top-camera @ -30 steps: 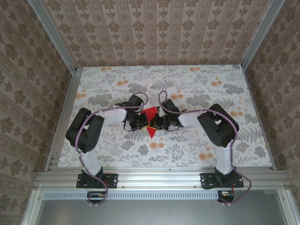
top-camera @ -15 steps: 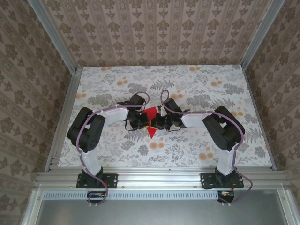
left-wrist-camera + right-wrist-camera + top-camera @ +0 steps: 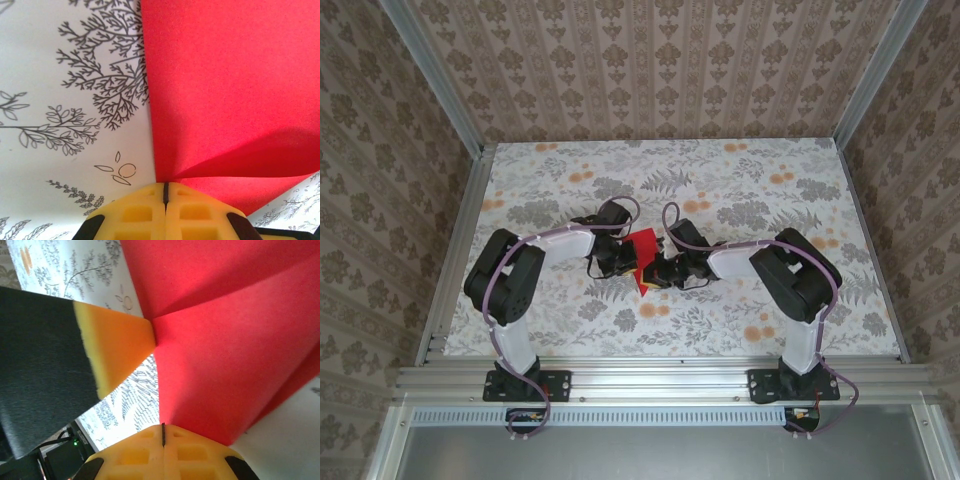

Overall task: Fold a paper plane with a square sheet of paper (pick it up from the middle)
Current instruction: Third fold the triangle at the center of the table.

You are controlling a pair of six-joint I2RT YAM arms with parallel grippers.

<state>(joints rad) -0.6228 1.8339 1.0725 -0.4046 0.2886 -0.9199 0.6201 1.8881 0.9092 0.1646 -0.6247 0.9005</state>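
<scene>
1. paper, bright red [image 3: 642,262], sits near the middle of the table [image 3: 770,180], well away from every edge. from above it shows as a small creased shape with a point toward the near side. it is no longer a flat square and not yet a slim dart.
2. in the left wrist view one broad part lies flat while a flap rises across it along a slanted fold. in the right wrist view several creased faces meet at a ridge. i cannot tell whether the underside touches the table.
3. left gripper [image 3: 164,192] is closed, its yellow tips pressed together with the paper's edge pinched between them.
4. right gripper [image 3: 162,432] is clamped on a nearby edge in the same way. a finger [image 3: 117,347] of the left gripper touches the paper just beside it, at the fold.
5. my judgement is that this is mid-fold, with the left grip holding the paper still while the right moves along it and several folds to go.
6. the next move calls for the left grip to stay in place while the right moves on toward the near tip so the thin sheet neither tears nor slips, with the edges lined up before the crease is pressed down.
7. containers: none to see, and the paper lies in nothing.
</scene>
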